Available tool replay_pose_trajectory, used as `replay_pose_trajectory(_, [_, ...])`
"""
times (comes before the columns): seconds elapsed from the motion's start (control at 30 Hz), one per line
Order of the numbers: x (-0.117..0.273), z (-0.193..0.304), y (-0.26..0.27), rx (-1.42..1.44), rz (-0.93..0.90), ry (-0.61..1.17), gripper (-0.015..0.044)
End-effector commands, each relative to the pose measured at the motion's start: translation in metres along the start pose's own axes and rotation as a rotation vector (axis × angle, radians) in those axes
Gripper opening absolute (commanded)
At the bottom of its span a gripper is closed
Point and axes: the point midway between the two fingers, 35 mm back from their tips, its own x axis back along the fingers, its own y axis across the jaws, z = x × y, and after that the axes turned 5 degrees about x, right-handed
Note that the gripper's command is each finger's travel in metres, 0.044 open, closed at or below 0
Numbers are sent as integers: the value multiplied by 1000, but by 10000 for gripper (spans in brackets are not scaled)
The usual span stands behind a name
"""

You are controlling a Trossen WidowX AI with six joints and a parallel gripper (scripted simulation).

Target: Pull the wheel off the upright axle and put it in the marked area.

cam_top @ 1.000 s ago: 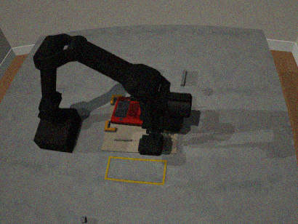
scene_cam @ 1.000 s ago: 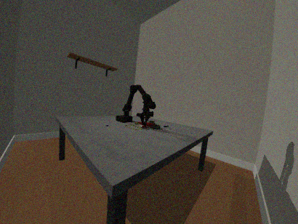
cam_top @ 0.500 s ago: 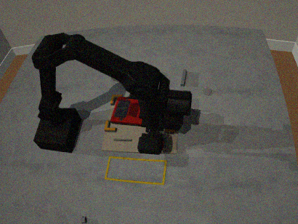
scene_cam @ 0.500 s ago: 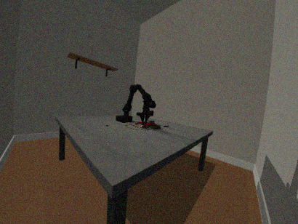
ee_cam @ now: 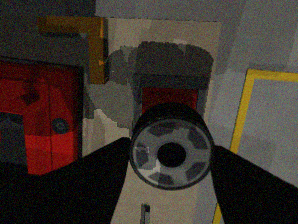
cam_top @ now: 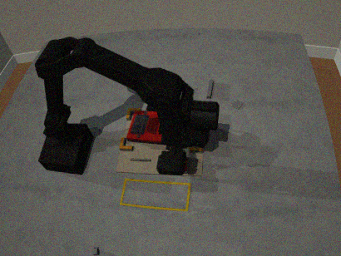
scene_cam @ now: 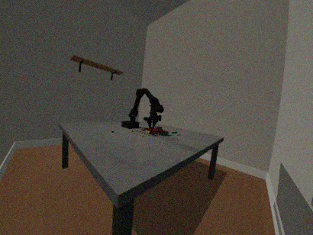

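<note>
The wheel (ee_cam: 193, 138), with a black tyre and a grey spoked face, is held between the two fingers of my gripper (ee_cam: 170, 149) (scene_cam: 152, 128). The gripper is shut on it over the beige board (ee_cam: 120, 200) (cam_top: 125, 165). A red block (ee_cam: 170, 96) in a grey surround shows just behind the wheel in the wrist view. The hub centre is dark, and I cannot tell whether the axle is inside it. The yellow outline of the marked area (cam_top: 154, 207) (ee_cam: 241, 115) lies beside the board. The arm hides the wheel in the top view.
A red part (cam_top: 145, 137) (ee_cam: 52, 162) lies beside orange corner brackets (cam_top: 126, 146) (ee_cam: 97, 55). A thin grey pin (cam_top: 140, 160) (ee_cam: 145, 212) lies on the board. A grey rod (cam_top: 210, 89) lies farther back, and a small dark piece (cam_top: 96, 251) near the front.
</note>
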Motion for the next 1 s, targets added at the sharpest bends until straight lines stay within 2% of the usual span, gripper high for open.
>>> replay_pose_trajectory(0.0, [10, 0, 0, 0, 1, -12, 0])
replay_pose_trajectory(0.97, [23, 0, 0, 1, 0, -15, 0])
